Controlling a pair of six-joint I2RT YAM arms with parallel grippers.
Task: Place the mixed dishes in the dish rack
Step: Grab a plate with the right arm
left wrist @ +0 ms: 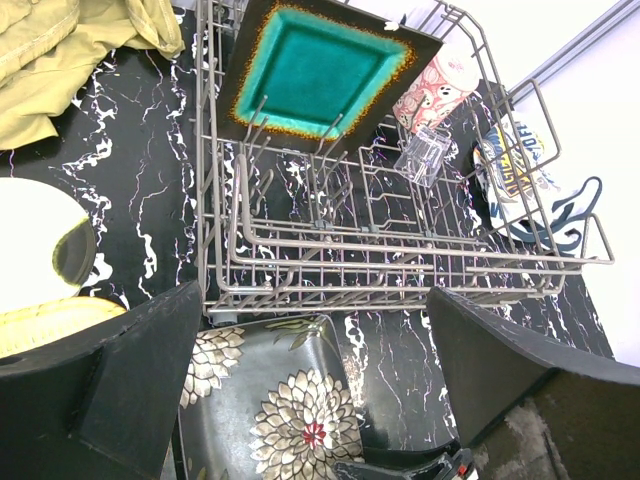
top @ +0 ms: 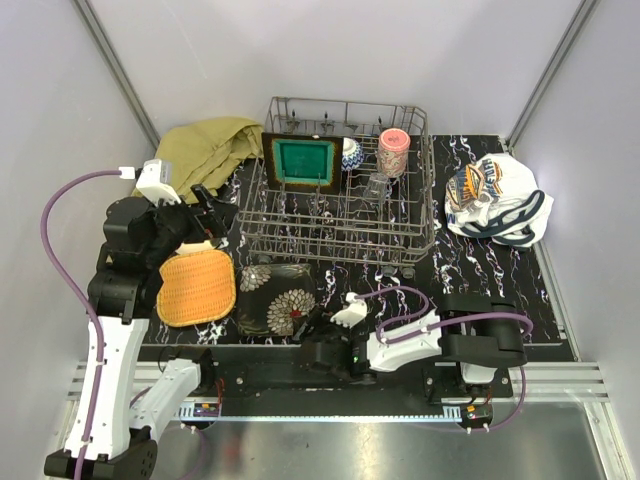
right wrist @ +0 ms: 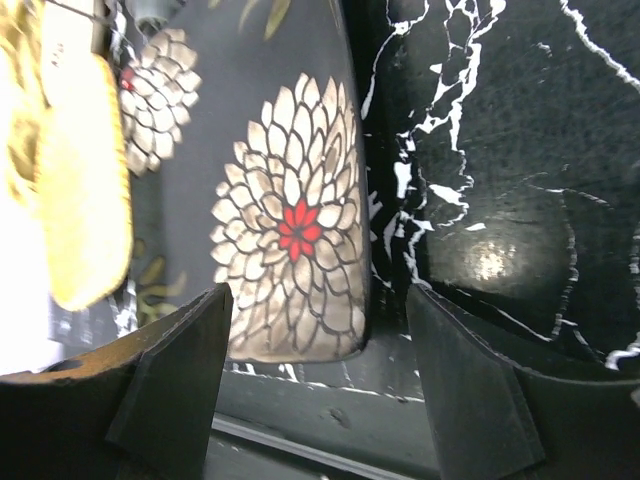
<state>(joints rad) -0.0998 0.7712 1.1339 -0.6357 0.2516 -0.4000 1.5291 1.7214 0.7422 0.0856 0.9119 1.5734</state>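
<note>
The dish rack [top: 345, 215] stands at the back centre. In it a teal square plate [top: 303, 160] leans upright, with a patterned bowl [top: 351, 153], a pink cup [top: 393, 150] and a clear glass [top: 376, 187] to its right. A dark floral plate [top: 275, 297] lies in front of the rack, and an orange woven plate [top: 196, 287] lies to its left. My right gripper [top: 308, 325] is open and low, its fingers either side of the floral plate's [right wrist: 290, 230] near right corner. My left gripper [top: 208, 213] hangs open above the table left of the rack [left wrist: 400, 260], holding nothing.
An olive-yellow cloth [top: 210, 145] is bunched at the back left. A white printed cloth [top: 495, 200] lies right of the rack. A cream round plate [left wrist: 35, 240] shows beside the orange plate [left wrist: 50, 320] in the left wrist view. Grey walls close in the table on three sides.
</note>
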